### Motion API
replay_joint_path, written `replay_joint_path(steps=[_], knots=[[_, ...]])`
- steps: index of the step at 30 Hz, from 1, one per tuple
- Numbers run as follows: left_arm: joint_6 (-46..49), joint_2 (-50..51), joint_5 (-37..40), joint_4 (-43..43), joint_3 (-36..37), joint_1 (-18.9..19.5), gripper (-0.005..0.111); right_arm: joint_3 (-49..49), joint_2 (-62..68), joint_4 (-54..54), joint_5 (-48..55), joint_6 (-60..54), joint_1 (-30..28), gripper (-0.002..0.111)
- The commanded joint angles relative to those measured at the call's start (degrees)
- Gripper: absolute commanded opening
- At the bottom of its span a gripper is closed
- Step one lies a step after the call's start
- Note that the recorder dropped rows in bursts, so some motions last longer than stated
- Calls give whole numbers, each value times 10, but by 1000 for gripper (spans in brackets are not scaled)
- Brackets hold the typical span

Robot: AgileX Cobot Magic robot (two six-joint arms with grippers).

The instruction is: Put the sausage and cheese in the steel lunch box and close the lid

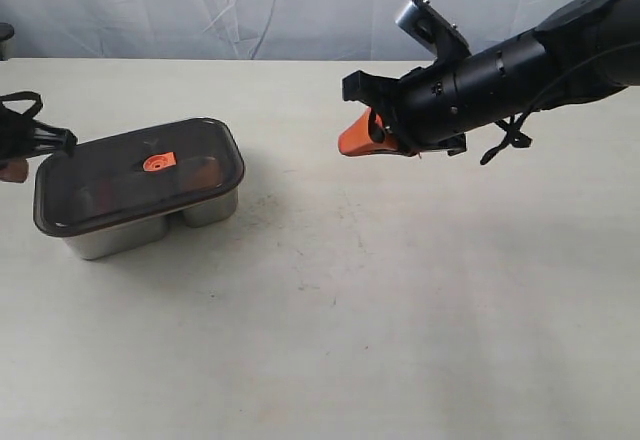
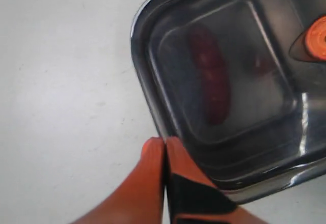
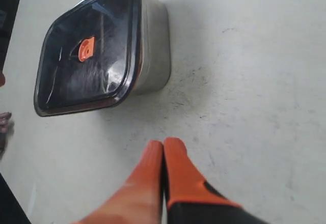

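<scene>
The steel lunch box [image 1: 150, 228] stands at the left of the table with the dark lid [image 1: 115, 188] lying on top, its orange valve tab [image 1: 159, 161] in the middle. Through the lid [image 2: 265, 137] the red sausage [image 2: 214, 81] shows in one compartment. The cheese does not show plainly under the dark lid. My left gripper [image 2: 164, 142] is shut and empty, its tips in the air above and beside the lid's rim; it is at the far left [image 1: 14, 170] in the exterior view. My right gripper [image 1: 350, 140] hangs shut and empty above the table, well right of the box [image 3: 153, 46].
The pale table [image 1: 330, 300] spreads to the front and right of the box. A grey cloth backdrop [image 1: 250, 5] closes the far side. The right arm's black body [image 1: 500, 75] reaches in from the upper right.
</scene>
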Motion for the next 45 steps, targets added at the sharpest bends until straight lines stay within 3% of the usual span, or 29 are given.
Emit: replay_joint_path(steps=[1, 6, 10, 13, 16, 20, 31, 45], knots=[[4, -2, -71, -11, -2, 13, 0, -33, 21, 14, -38, -13, 56, 0], [14, -2, -106, -58, -17, 79, 0, -148, 89, 17, -72, -11, 126, -1], [50, 13, -122, -78, -20, 85, 0, -244, 156, -12, -66, 8, 160, -1], [103, 53, -120, -129, -28, 85, 0, -280, 190, -114, -62, 72, 173, -1], [194, 78, -111, -218, -44, 85, 0, -281, 197, -183, -58, 117, 173, -1], [256, 88, -104, -272, -57, 85, 0, -281, 195, -225, -33, 136, 173, -1], [277, 117, -74, -309, -78, 113, 0, -281, 194, -254, 44, 144, 173, -1], [297, 122, -74, -332, -80, 113, 0, -281, 211, -250, 13, 145, 173, -1]])
